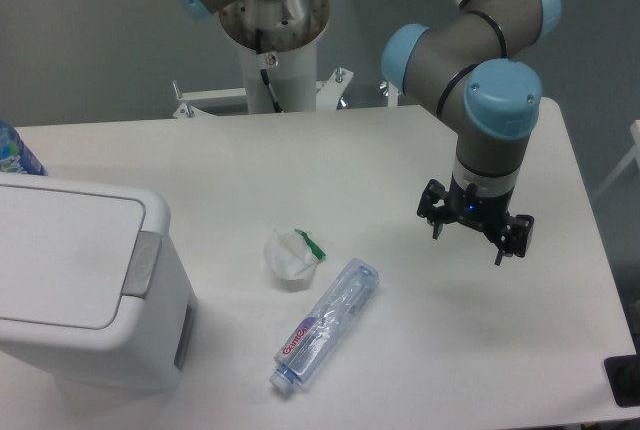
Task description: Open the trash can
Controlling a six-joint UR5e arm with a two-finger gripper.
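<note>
We see a white rectangular table [330,150] filling most of the view. On its left edge sits the large boxy white plastic trash can [85,285] with rounded corners, partly cut off by the frame; its flat white lid [60,255] lies shut and the grey push-button tab [141,263] sits on the rim at the lid's right side. The grey robot arm with light blue joint caps [480,70] comes in from the top right and hangs over the right half of the table, well apart from the trash can. Its black two-finger end effector [474,225] points down above bare table surface, jaws spread wide, nothing between them. A clear plastic bottle with a purple label [325,324] lies on its side near the table's front centre, cap end toward the front left. Just beside its upper end we see a crumpled white paper wad with a green bit [290,254], close to the bottle; touching or not, we cannot tell. A blue-patterned object [15,150] peeks in at the far left edge, behind the trash can.
</note>
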